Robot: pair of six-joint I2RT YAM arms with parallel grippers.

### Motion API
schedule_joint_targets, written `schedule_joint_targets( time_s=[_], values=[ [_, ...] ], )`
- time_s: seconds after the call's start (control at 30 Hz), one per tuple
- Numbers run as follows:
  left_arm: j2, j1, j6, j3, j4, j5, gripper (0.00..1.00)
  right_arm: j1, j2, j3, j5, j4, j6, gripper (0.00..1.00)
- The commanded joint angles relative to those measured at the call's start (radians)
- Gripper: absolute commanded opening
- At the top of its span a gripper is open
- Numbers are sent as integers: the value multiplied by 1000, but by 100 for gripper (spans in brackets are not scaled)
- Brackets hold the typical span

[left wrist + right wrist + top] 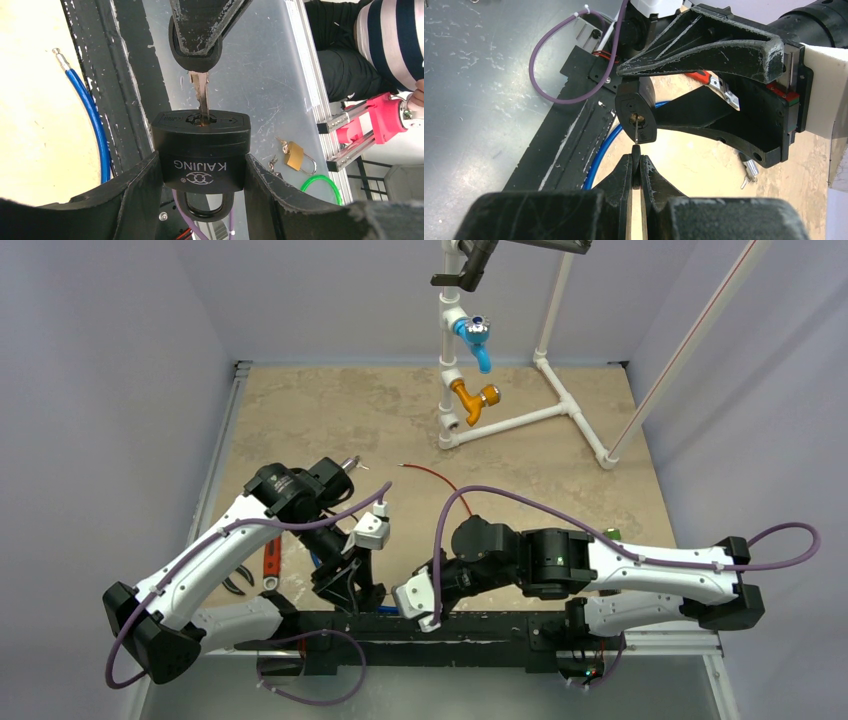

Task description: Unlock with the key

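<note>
Left hand [200,186] clamps padlock [200,145]; right hand [636,167] pinches key [201,92], tip seemingly in keyhole [200,119].

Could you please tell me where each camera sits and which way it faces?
Top external: above and behind, looking down on the table; left arm and right arm show.
Left wrist: on that wrist, looking along the left gripper at the padlock it clamps; its fingers show.
Right wrist: looking along the shut right gripper holding the key; its fingers show.
Shared: both wrist views show the key in the padlock's keyhole.
</note>
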Motion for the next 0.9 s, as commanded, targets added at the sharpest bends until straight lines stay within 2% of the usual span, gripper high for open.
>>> schedule_joint_targets(
  time_s=[0.0,0.33,0.7,0.87],
  values=[
    [-26,6,-43,44,47,76,0,9,5,-18,-32,71,31,0],
    [-31,8,-59,66,67,93,0,9,11,-62,-24,132,46,0],
    [-26,39,-176,90,149,191,0,36,-47,-172,62,252,21,0],
    [-29,39,-144,91,127,205,0,44,-76,-203,78,287,15,0]
  ],
)
